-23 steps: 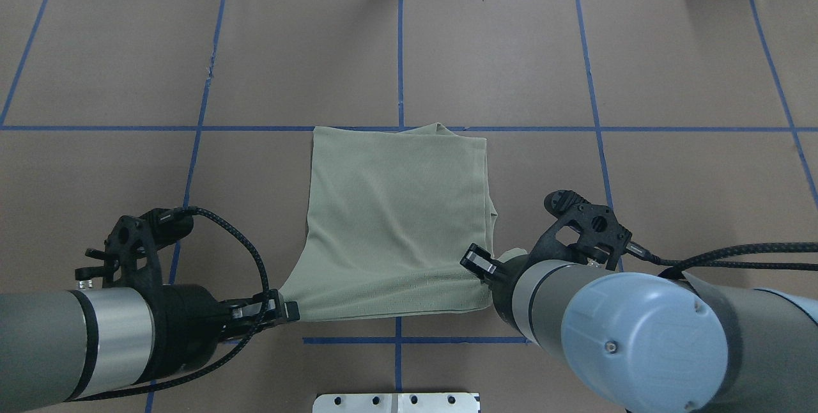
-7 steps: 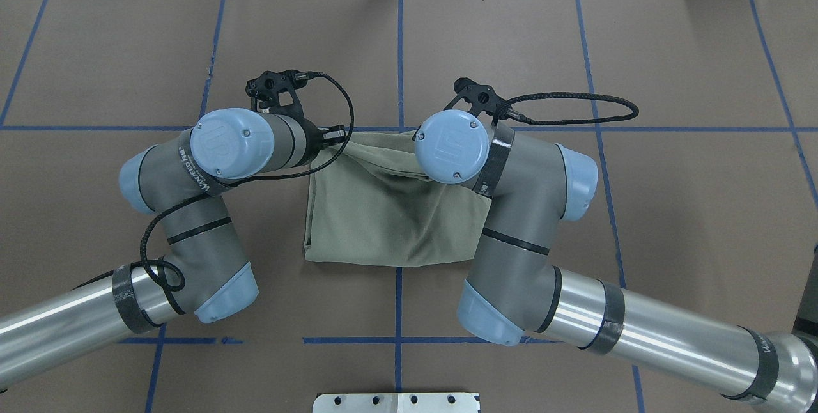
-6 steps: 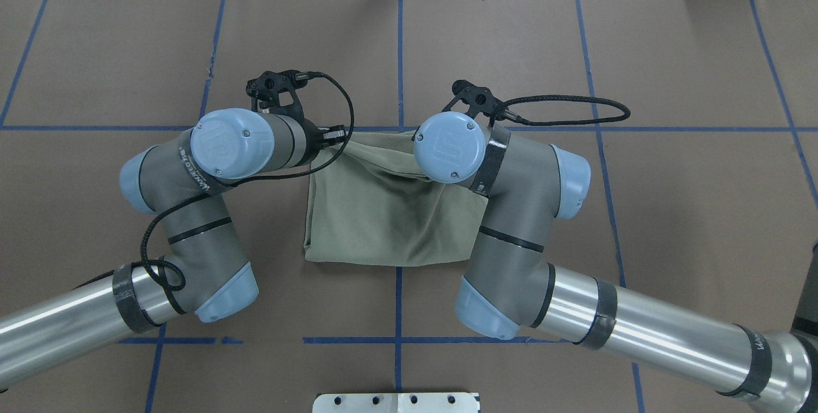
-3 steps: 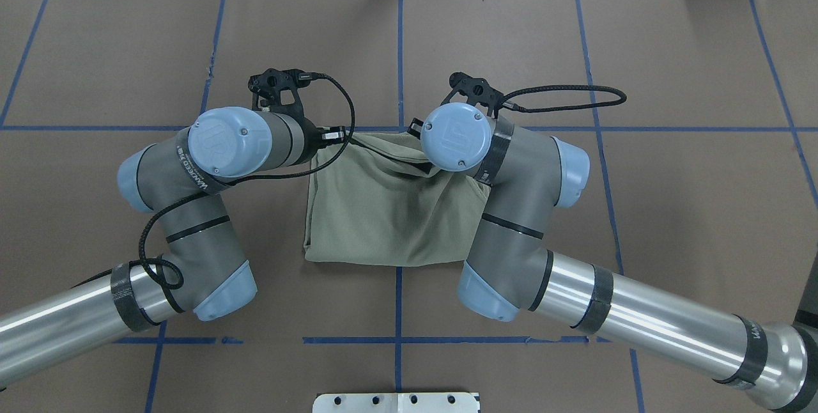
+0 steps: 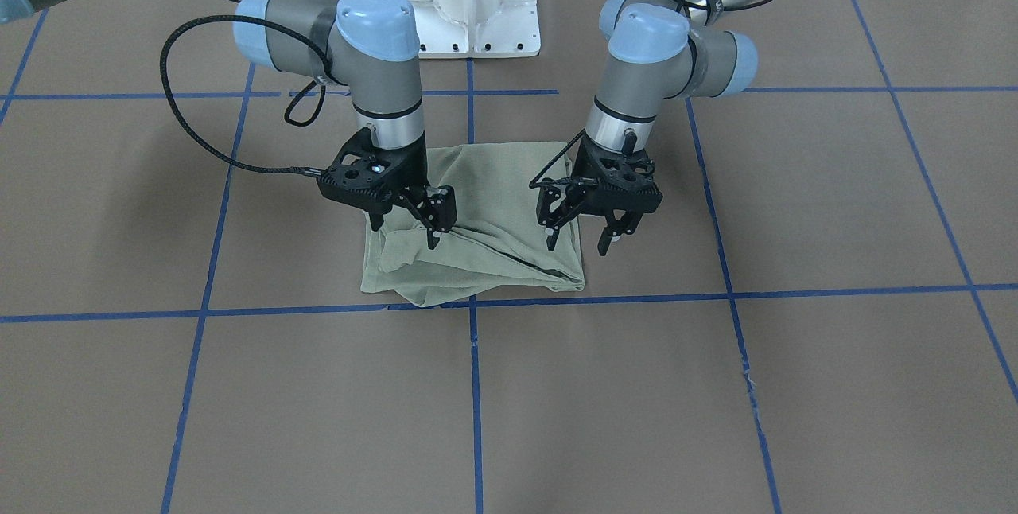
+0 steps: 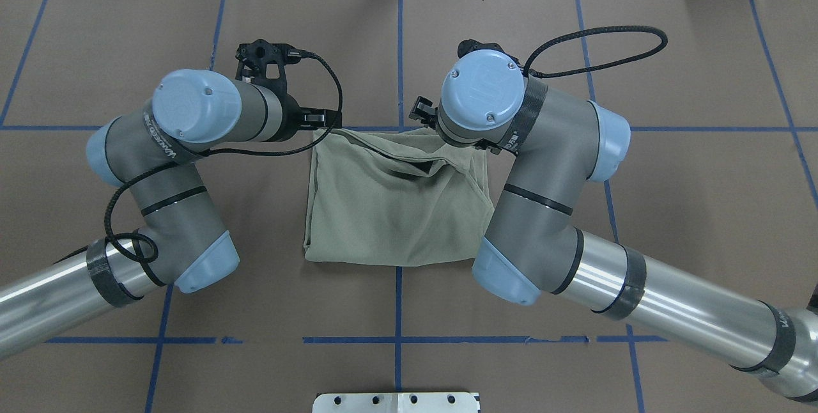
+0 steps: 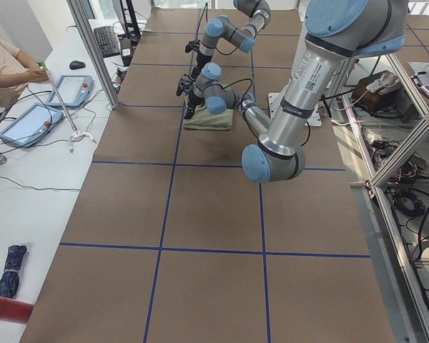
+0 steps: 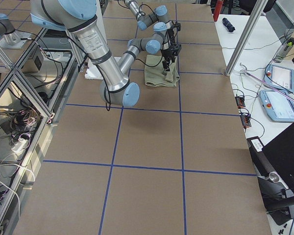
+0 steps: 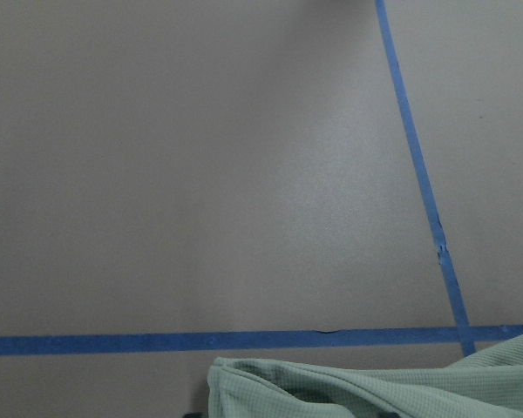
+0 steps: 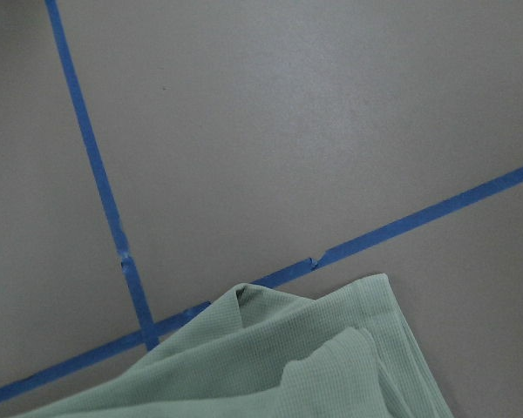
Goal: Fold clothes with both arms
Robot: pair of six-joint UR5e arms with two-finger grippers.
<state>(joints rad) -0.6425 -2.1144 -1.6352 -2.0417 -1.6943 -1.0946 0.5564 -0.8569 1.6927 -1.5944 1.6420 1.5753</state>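
We're seeing fingers spread apart and empty on both: left gripper (image 5: 578,237) and right gripper (image 5: 404,227) hang just over the far corners of the sage-green shirt (image 5: 485,259). It lies folded and rumpled on the brown table (image 5: 716,387), next to a blue tape line (image 5: 636,297).

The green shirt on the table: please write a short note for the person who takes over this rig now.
Left gripper: jaws open, empty, above the shirt's far corner on its side.
Right gripper: jaws open, empty, above the other far corner.
Shirt: a folded packet near the middle of the table.
Done: folded in layers, near edge clean.
Left: far edge is rumpled, probably needs smoothing; grippers not yet withdrawn.
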